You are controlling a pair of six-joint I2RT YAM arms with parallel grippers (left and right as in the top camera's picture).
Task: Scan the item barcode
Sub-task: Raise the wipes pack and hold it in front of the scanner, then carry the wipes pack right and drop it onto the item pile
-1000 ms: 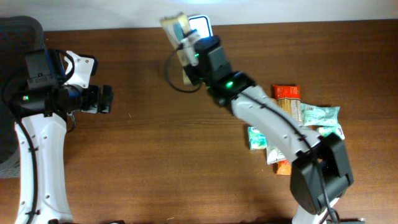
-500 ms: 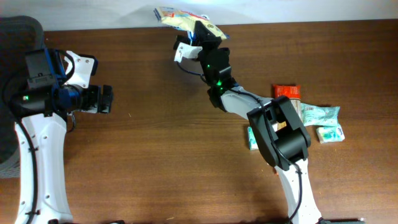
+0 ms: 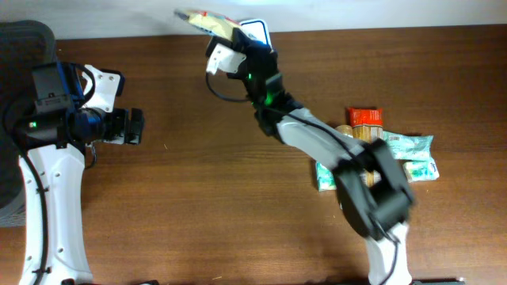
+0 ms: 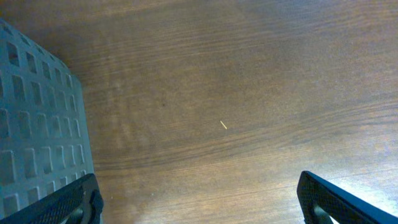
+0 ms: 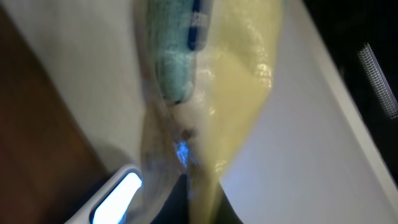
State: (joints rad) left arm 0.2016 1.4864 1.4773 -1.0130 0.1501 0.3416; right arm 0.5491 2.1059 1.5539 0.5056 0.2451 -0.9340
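Observation:
A yellowish snack packet (image 3: 200,19) is held up at the table's far edge, my right gripper (image 3: 229,37) shut on its lower end. The scanner's lit window (image 3: 255,32) glows just right of that gripper. In the right wrist view the packet (image 5: 231,81), yellow with blue and green print, fills the middle above my right gripper (image 5: 200,202). The scanner's bright window (image 5: 118,195) shows at the lower left, with a blue glint on the wrapper. No barcode can be made out. My left gripper (image 3: 131,127) hovers open over bare wood at the left, nothing between its fingers (image 4: 69,205).
A pile of snack packets (image 3: 384,149), orange, green and white, lies on the right of the brown table (image 3: 198,182). A black cable (image 3: 224,101) loops below the scanner. A grey perforated surface (image 4: 34,130) borders the left wrist view.
The right arm has turned and carried the packet leftward along the far edge, past the scanner's window. The left arm has not moved.

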